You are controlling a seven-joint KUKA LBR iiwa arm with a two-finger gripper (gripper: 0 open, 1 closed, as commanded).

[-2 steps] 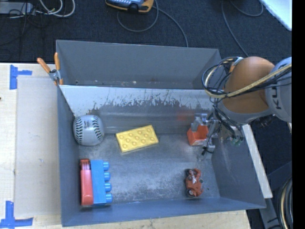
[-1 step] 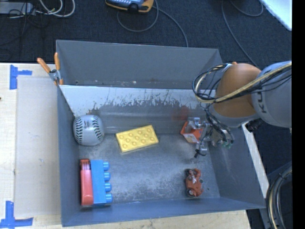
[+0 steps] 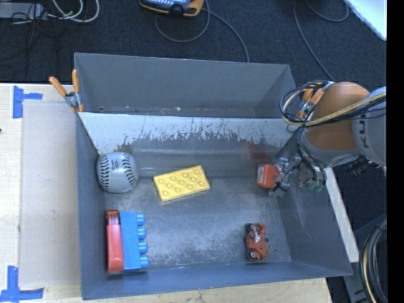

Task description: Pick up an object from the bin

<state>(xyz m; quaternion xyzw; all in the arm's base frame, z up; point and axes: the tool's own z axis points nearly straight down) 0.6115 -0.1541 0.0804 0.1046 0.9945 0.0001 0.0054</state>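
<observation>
By the right wall of the bin (image 3: 309, 232), the end effector (image 3: 282, 177) sat just beside a small orange block (image 3: 266, 177); its grip could not be told; a red toy (image 3: 256, 242) lay nearer the front.

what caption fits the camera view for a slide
Tool beside an orange block at the right wall of the bin.

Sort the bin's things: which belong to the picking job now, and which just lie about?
In the job:
gripper
small orange-red block right beside it

Lying about:
grey striped ball
yellow studded plate
blue brick
red bar
small red toy
</observation>
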